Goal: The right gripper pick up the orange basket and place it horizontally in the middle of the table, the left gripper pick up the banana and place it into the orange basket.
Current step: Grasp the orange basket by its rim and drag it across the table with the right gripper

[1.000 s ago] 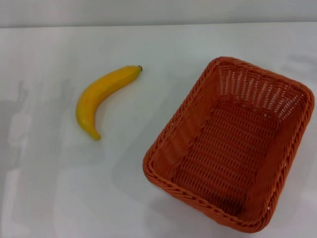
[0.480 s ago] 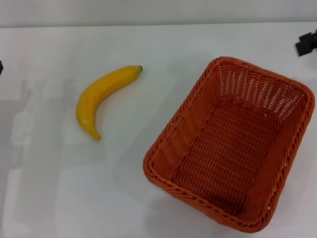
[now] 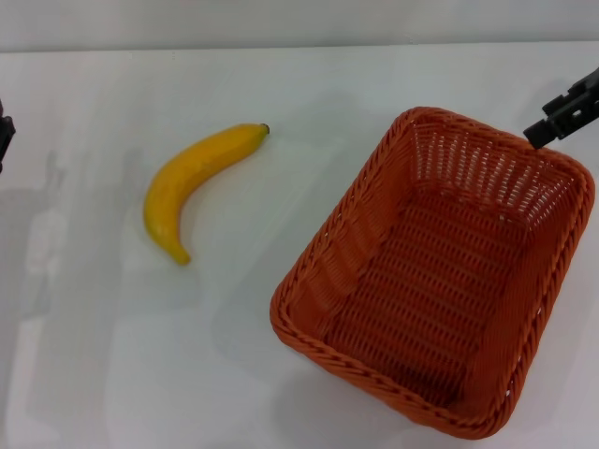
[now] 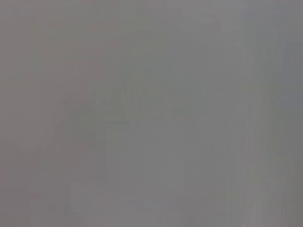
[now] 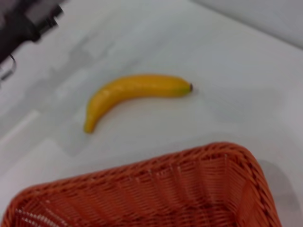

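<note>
Right gripper just moved in over orange basket far-right rim; finger state unclear, holding nothing. Banana untouched. Basket pickup starting.

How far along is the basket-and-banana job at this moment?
Nothing looks done: the orange basket sits angled at the table's right side, empty. In hand: the right gripper is by its far rim, not gripping. Left: centre the basket, then the left gripper, at the left edge, bins the banana.

The right gripper reaches in at right; the left gripper barely shows at left.
</note>
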### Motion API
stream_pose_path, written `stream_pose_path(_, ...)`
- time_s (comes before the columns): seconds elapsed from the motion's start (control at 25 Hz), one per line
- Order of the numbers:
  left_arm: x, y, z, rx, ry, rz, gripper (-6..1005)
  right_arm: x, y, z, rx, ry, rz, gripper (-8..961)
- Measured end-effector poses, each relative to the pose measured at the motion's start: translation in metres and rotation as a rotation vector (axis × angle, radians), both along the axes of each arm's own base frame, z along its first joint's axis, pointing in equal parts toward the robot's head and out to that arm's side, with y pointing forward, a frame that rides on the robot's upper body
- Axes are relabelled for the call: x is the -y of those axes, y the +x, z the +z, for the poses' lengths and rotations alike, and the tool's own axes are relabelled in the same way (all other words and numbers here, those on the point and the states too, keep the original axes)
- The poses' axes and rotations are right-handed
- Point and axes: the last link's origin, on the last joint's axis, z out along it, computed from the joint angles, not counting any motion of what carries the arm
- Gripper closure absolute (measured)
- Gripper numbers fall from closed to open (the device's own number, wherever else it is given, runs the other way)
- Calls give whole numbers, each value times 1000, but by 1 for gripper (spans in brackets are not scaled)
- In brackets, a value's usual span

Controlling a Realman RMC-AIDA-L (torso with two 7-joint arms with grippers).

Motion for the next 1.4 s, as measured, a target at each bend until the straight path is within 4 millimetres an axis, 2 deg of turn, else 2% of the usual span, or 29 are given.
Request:
stream_pose_path(0.12,0,0,-1,0,-2,2,137,-1,-5,-5,21,-4,13,256)
stream_pose_path(0.24,0,0,-1,0,-5,1,137,-6,-18,-12,29,8,47,257)
stream_pose_path(0.44,-1,2,-2,-4,-10,-6,137,-10,-24,-27,75,9,78,257)
stream_pose_path(0.6,-2,2,-3,-3,-15,-5,137,-14,-22,-43,141,26,86,257)
stream_pose_path(0.8,-3,2,-3,-4,-18,-3,137,-21,-22,-52,172,73,109,258)
stream_pose_path(1.0,-3,2,-4,-4,-18,-2,137,-28,-21,-55,202,123,130,258)
stream_pose_path(1.4,-3,3,-5,-6,-26,-8,137,-22,-1,-60,213,114,84,258)
